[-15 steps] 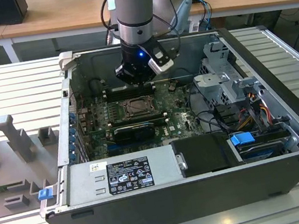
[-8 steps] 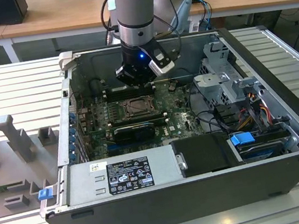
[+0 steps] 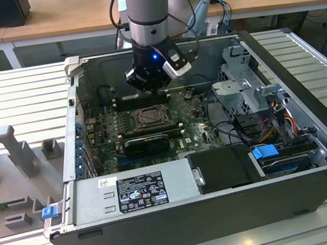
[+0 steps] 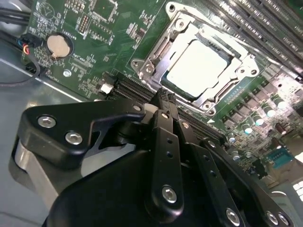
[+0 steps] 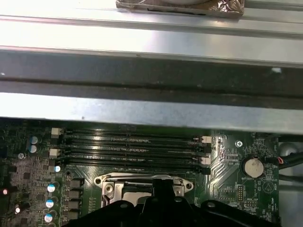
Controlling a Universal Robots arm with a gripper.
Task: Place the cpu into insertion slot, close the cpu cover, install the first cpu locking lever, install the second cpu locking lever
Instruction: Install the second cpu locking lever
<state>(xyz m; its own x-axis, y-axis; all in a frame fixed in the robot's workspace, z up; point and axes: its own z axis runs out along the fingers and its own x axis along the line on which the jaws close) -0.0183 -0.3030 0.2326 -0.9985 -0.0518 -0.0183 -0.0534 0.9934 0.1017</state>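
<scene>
The cpu (image 4: 200, 64) lies in the insertion slot (image 4: 163, 52), beside the memory slots (image 4: 265, 28).

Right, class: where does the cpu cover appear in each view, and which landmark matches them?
Exterior view: the cpu cover lies mid-motherboard, just under the gripper.
Second wrist view: it frames the pale cpu, beyond the gripper.
First wrist view: its edge peeks out beside the gripper.
Shared landmark: the long black memory slots alongside it.

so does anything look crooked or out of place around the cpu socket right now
Nothing stands out. The pale silver square cpu lies flat and square in the black-framed insertion slot, with the thin metal cpu cover down around it, not askew.
</scene>
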